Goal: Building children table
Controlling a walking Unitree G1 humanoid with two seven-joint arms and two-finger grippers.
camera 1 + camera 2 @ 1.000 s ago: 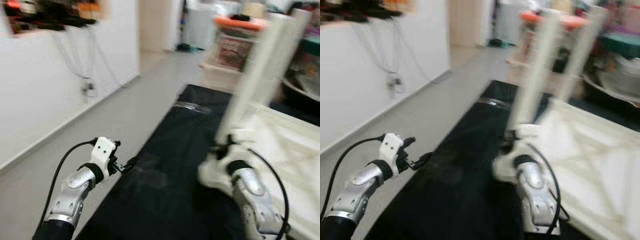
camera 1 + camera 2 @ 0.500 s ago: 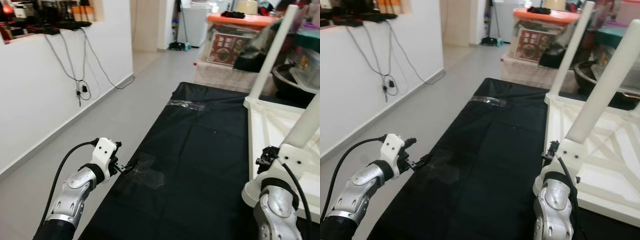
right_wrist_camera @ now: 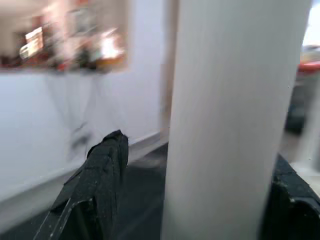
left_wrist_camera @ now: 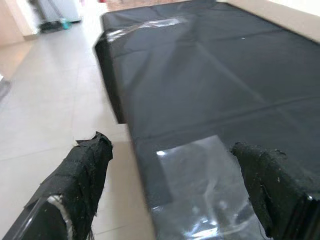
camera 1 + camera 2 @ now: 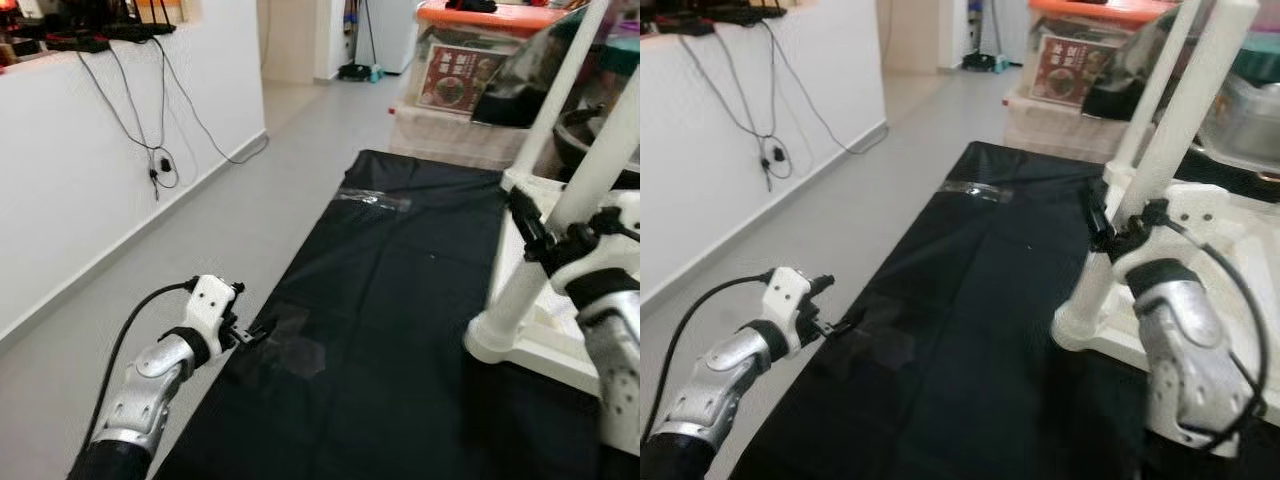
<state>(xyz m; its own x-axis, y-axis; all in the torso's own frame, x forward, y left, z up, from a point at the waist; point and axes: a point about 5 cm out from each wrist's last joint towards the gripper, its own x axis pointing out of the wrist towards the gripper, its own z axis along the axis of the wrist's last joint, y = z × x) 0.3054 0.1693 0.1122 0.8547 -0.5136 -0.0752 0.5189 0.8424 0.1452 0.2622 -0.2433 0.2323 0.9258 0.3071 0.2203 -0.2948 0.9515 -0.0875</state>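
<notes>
At my 8 o'clock, my left gripper (image 5: pixel 255 331) hangs open and empty over the black mat (image 5: pixel 400 300). At 2 o'clock, my right gripper (image 5: pixel 1102 224) straddles the upturned table's (image 5: pixel 535 335) white leg (image 3: pixel 235 115). The leg looks tilted; pushing sideways could jam its socket.

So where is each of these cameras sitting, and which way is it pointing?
Left and right eye views: on the head, looking forward and down at the black sheet and the upturned white plastic children's table; both silver arms show.
Left wrist view: on the left wrist, looking along the open left end effector at the sheet's edge and the grey floor.
Right wrist view: on the right wrist, close on the white round table leg between the right end effector fingers.
Shared: that leg also shows in both eye views.
</notes>
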